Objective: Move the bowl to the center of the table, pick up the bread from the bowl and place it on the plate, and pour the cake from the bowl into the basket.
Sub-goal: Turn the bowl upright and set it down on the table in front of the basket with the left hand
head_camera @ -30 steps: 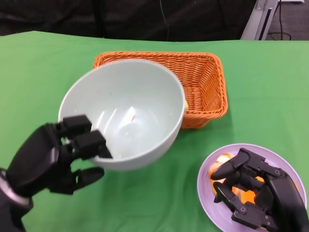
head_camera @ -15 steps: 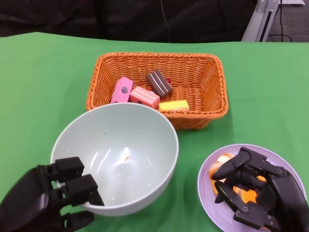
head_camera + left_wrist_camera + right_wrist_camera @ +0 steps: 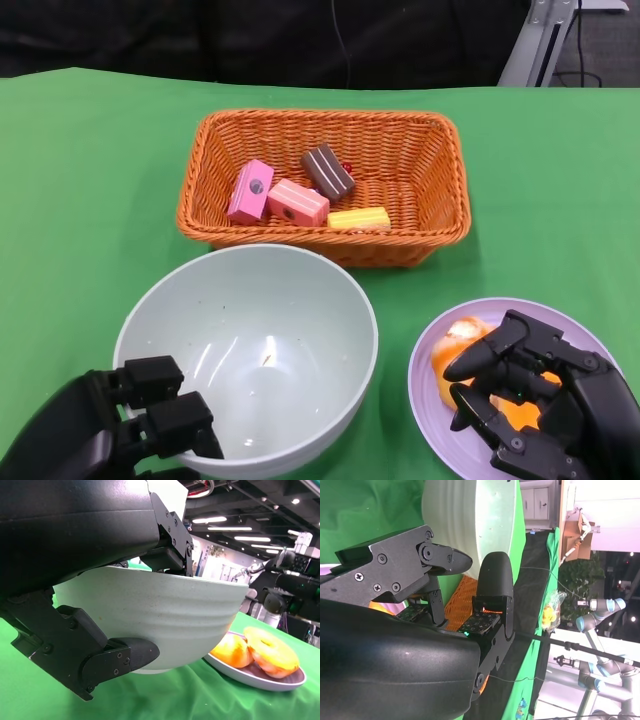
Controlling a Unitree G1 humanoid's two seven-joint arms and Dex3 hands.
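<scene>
The pale green bowl [image 3: 250,350] stands upright and empty near the table's front, low over the cloth. My left hand [image 3: 120,430] grips its near rim, fingers inside and under the wall [image 3: 115,655]. Behind it, the orange wicker basket [image 3: 440,190] holds several cake pieces: pink [image 3: 250,190], salmon [image 3: 297,202], brown [image 3: 328,170] and yellow [image 3: 360,217]. The lilac plate [image 3: 425,365] at the front right carries orange bread [image 3: 455,345], a roll [image 3: 232,650] and a ring [image 3: 270,650]. My right hand [image 3: 540,400] hovers over the plate with its fingers nearly closed, holding nothing.
Green cloth covers the table, with open cloth to the left and right of the basket. A narrow green gap separates the bowl from the plate. Dark background and a metal stand [image 3: 545,35] lie beyond the far edge.
The bowl has come back from its tilt over the basket, turned upright and dropped toward the front edge, still in my left hand. The cakes now show in the basket. My right hand barely moved.
</scene>
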